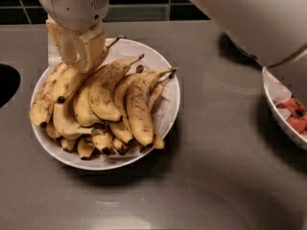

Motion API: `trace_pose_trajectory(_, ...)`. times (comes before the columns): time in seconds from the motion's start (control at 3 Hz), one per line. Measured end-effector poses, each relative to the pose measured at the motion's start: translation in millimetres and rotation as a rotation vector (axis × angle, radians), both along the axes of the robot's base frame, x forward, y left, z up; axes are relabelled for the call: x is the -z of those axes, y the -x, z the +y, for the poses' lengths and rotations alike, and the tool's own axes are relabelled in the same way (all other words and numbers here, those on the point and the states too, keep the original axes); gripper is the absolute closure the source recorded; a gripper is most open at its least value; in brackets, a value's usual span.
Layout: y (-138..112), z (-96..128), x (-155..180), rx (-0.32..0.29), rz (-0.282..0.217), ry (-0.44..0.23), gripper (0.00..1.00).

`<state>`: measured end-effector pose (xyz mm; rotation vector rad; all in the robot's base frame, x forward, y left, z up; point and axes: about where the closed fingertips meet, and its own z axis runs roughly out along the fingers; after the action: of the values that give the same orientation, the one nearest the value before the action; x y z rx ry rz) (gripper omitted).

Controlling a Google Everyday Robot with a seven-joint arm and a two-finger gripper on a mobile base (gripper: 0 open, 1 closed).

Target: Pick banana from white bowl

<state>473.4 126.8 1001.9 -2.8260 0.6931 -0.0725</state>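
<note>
Covering much of the upper part of the banana, the gripper hangs over the back left of the white bowl, its body cut off by the top edge of the view. Its two cream fingers are still partly open, closing over the banana just below the stem. The exact outline of the fingers is hard to make out, since finger and peel are nearly the same colour. The thin curved stem shows behind the right finger, pointing toward the back rim of the bowl. The black tip points toward the bowl's left rim, resting on the other bananas.

Those bananas are heaped across the bowl and hide most of its floor. Only a strip of crumpled paper lining shows at the bowl's right side. To the right of the bowl, a large pale part of the arm fills the upper corner and runs out of view. Farther right of the bowl, a smaller bowl with red pieces is cut off by the edge. Left of the bowl, a dark rounded opening in the grey counter is also cut off.
</note>
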Motion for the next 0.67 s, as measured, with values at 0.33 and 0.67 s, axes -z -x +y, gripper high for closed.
trace_pose_trajectory(0.33, 0.0, 0.0, 0.0, 0.000, 0.000, 0.000, 0.96)
trace_pose_trajectory(0.67, 0.0, 0.0, 0.0, 0.000, 0.000, 0.000, 1.00)
